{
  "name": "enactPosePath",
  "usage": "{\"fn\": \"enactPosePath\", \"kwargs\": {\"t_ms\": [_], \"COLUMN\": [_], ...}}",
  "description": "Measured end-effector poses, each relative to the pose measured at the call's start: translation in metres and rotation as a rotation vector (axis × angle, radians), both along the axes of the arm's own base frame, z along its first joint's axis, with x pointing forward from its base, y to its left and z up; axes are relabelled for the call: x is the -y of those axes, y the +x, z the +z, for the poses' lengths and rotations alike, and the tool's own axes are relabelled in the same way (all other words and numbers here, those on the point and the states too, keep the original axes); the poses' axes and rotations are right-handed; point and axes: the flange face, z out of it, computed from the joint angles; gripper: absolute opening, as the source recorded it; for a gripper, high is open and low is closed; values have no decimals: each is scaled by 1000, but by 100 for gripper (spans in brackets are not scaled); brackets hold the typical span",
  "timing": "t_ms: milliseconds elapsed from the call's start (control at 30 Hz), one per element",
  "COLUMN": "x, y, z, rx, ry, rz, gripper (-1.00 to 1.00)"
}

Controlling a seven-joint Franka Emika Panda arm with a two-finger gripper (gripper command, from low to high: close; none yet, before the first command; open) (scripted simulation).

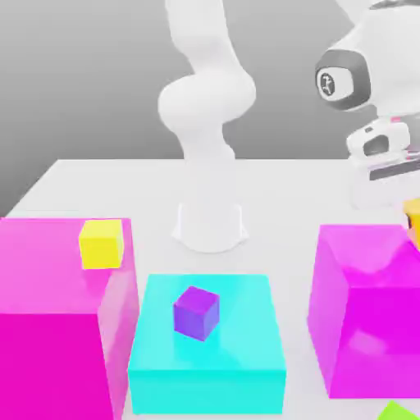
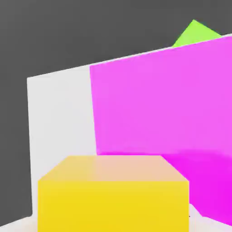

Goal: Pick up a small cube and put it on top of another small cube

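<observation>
Amber is the small cube (image 2: 113,192), seen close in the hand view beside a big magenta block (image 2: 167,113); in the exterior view it (image 1: 413,215) shows at the right edge, held in the gripper above that block (image 1: 369,308). The tool is closed on the amber cube. Elsewhere on the white surface (image 1: 107,184), a lemon-yellow small cube (image 1: 101,243) sits on another magenta block (image 1: 57,320), and a purple small cube (image 1: 196,312) on a cyan block (image 1: 209,344).

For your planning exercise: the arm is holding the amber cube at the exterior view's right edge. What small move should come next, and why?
Probably carry the amber cube towards another small cube. In the hand view it sits close below the camera, over the magenta block, so a straight descent could hit that block.
</observation>
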Motion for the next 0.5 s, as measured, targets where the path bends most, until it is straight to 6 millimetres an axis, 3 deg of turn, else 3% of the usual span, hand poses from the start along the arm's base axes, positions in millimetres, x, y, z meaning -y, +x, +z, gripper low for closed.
{"fn": "enactPosePath", "kwargs": {"t_ms": [267,500], "x": [85,163], "y": [34,48], "z": [2,3], "rx": [-34,-81], "ry": [-78,-144], "rz": [-97,-186], "gripper": [-100,-100]}}
